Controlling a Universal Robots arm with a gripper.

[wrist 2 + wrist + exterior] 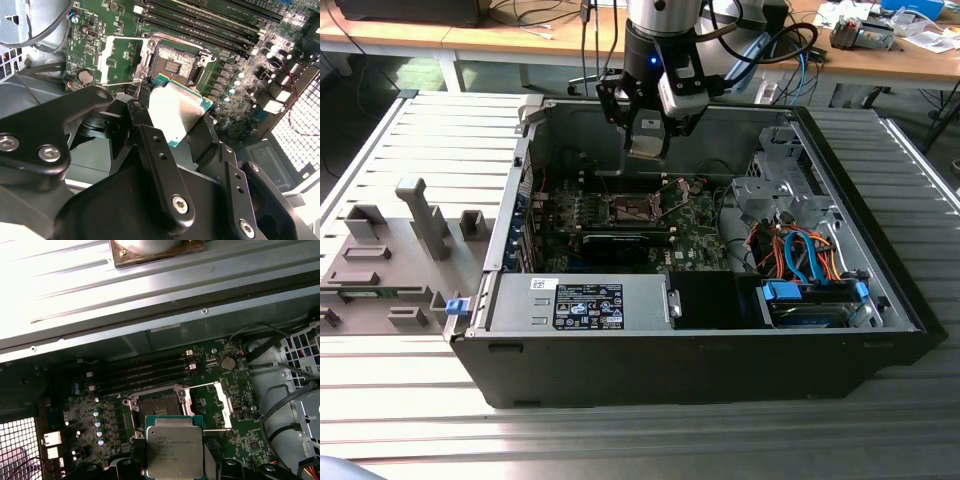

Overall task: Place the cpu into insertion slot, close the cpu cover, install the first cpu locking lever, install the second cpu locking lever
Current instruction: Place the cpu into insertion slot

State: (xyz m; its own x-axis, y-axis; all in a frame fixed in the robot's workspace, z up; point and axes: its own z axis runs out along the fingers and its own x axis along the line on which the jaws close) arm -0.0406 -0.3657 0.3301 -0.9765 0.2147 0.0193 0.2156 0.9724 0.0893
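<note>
The cpu (174,450) is off the board, gripped by the hand (648,132), whose fingers (144,107) are clenched on two opposite edges of the chip. Its silver-grey top faces the first wrist view, and its green rim shows past the finger in the second wrist view. In the exterior view the hand hangs inside the open case (620,370), above the board (240,390) and apart from it.

The slot (159,404) is bare, with its contact field uncovered and nothing seated in it. In the first wrist view the chip sits just beside the slot and overlaps its near edge, so it appears close to lined up but not yet over the centre. The cover (224,407) is swung open to one side of the slot, clear of the way down. The memory slots (140,372) run along the far side of the slot.

The step in hand, as I judge it, is placing the chip. To do it well, the chip should stay level and square to the slot's rim, with its corners matched to the slot's corners before it descends. It should go straight down with no sideways sliding over the contacts, since those look fine and easy to bend. The grip on the edges suits this, because the underside stays untouched. The fingers need room beside the rim when they let go. The case stands on a slatted metal surface (420,400)
</note>
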